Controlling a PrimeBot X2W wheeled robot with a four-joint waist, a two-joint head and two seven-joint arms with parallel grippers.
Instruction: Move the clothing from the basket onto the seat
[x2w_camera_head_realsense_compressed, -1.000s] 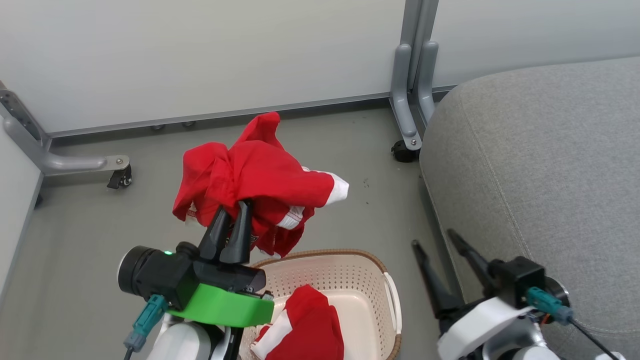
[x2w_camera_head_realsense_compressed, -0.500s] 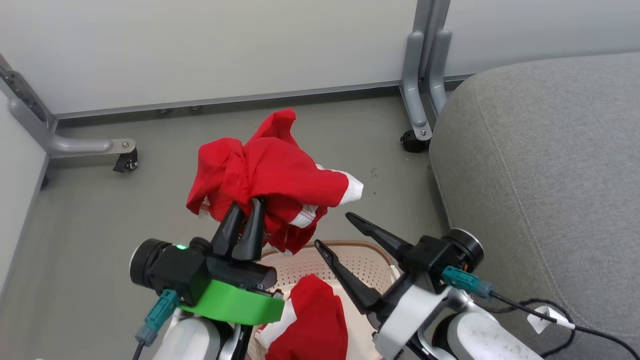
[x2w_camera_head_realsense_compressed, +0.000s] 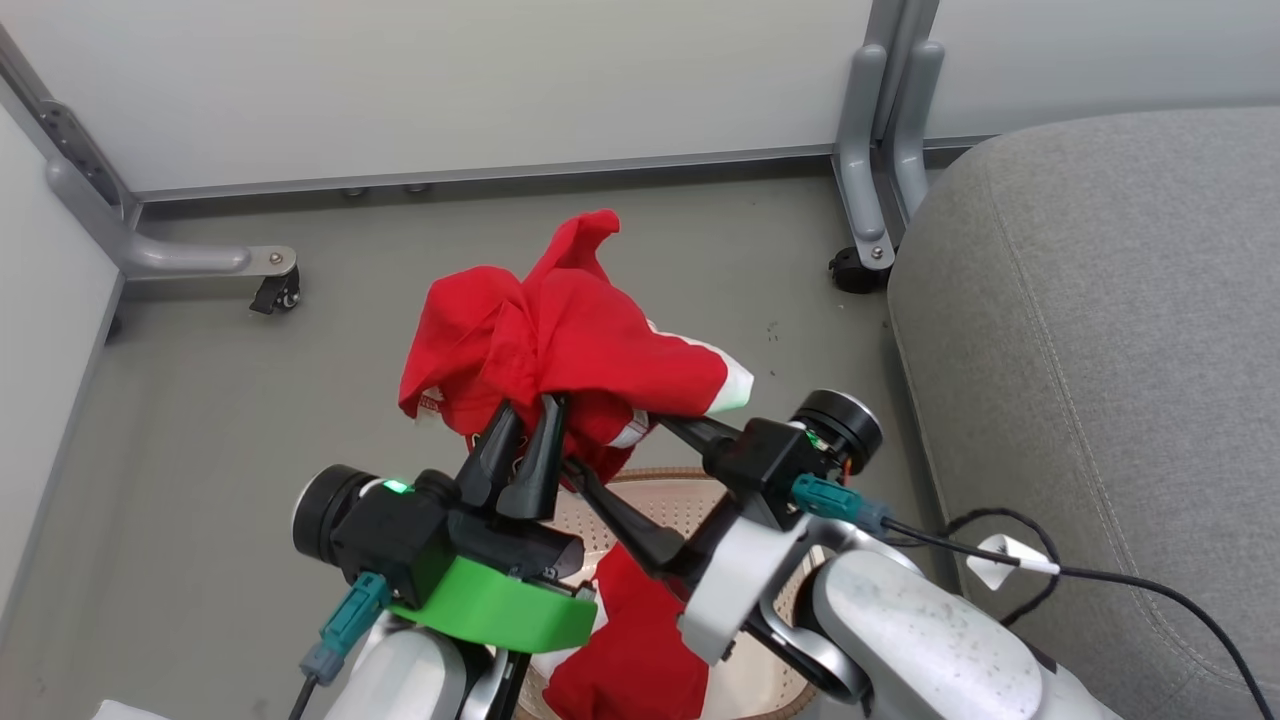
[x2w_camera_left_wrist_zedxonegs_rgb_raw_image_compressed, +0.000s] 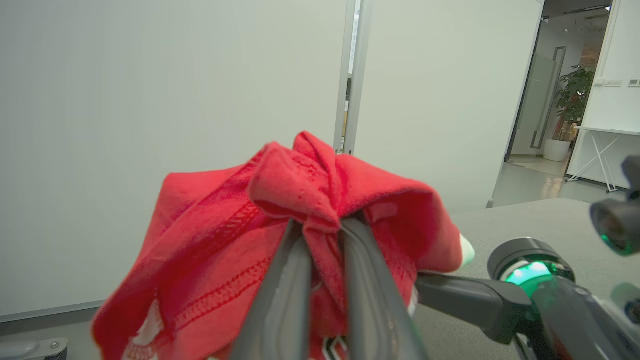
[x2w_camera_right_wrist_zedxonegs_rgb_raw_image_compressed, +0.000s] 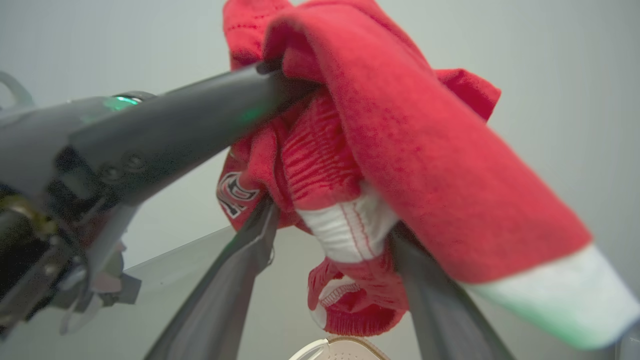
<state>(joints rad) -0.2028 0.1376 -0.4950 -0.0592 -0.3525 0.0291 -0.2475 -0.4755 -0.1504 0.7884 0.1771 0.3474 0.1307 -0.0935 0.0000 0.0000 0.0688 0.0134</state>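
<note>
Grey floor (x2w_camera_head_realsense_compressed: 200, 400) under clothing (x2w_camera_head_realsense_compressed: 570, 350) pinched in left claw (x2w_camera_head_realsense_compressed: 530, 405); right claw (x2w_camera_head_realsense_compressed: 615, 445) wide apart; crest (x2w_camera_right_wrist_zedxonegs_rgb_raw_image_compressed: 232, 192) unreadable

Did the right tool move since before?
Yes. The right tool swung left, away from the grey seat, across the basket, to the held red jersey.

I find even, diffuse light, bright throughout. Shadows on the floor (x2w_camera_head_realsense_compressed: 200, 420) are faint and soft-edged. The head view is sharp. In the right wrist view the clothing (x2w_camera_right_wrist_zedxonegs_rgb_raw_image_compressed: 425, 165) is close and blurred, its white band tinted green.
</note>
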